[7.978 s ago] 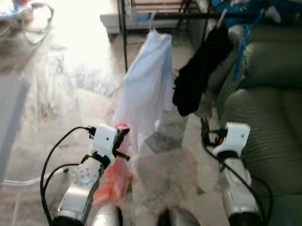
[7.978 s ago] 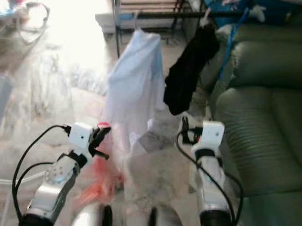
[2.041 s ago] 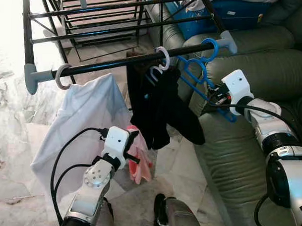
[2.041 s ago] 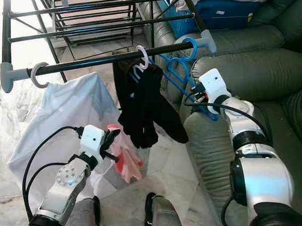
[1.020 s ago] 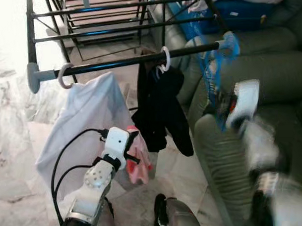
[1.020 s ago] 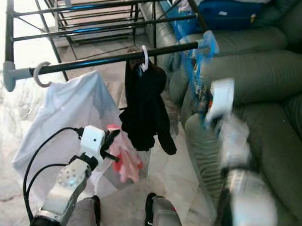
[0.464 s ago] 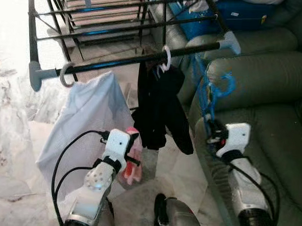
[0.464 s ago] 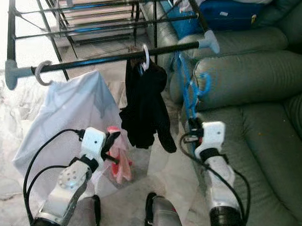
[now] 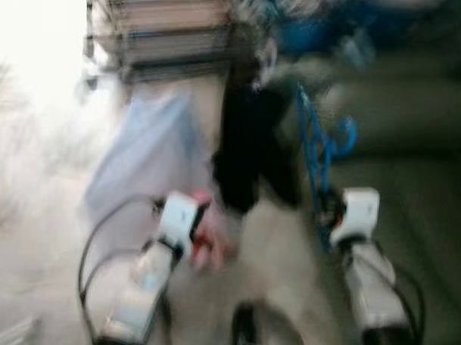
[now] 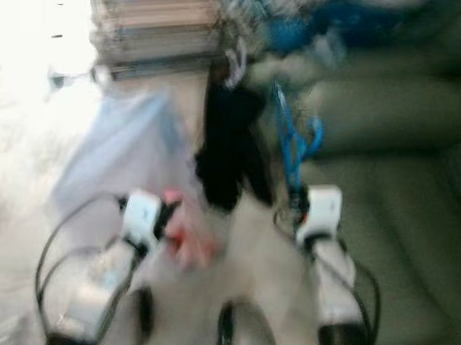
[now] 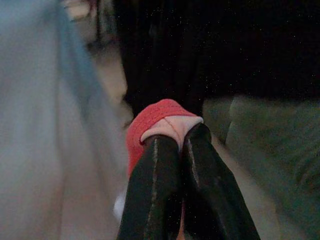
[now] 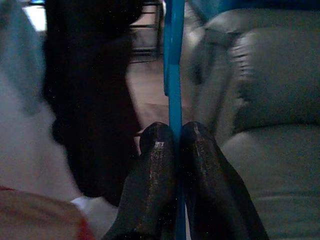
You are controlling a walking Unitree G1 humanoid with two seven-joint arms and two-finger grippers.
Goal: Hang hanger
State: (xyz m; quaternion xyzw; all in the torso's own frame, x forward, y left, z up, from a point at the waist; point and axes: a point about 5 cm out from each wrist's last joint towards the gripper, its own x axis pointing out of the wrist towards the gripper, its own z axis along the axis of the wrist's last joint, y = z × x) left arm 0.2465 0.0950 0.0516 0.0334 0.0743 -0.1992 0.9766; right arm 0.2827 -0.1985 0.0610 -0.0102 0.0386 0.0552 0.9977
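Hanger (image 9: 320, 149), blue, stands right of centre in the blurred left eye view, its hook curling toward the right and its thin stem running down to our right gripper (image 9: 325, 214). In the right wrist view the stem (image 12: 174, 75) passes straight between our two black fingers (image 12: 150, 190), which are pressed together on it, so the right gripper is clamped on the hanger. Behind the hanger, filling the right side of the frame, is the green sofa (image 9: 412, 171). Just left of the hanger a black garment (image 9: 243, 143) hangs down from the top centre, and further left a pale blue shirt (image 9: 144, 150) hangs too; the rack (image 9: 167, 34) they hang from is a smear in the upper left. Our left gripper (image 9: 202, 217) sits lower left of centre, its fingers (image 11: 150, 185) closed tight on a red and pink cloth (image 11: 157, 122), as the left wrist view shows, with the black garment dark beyond it.
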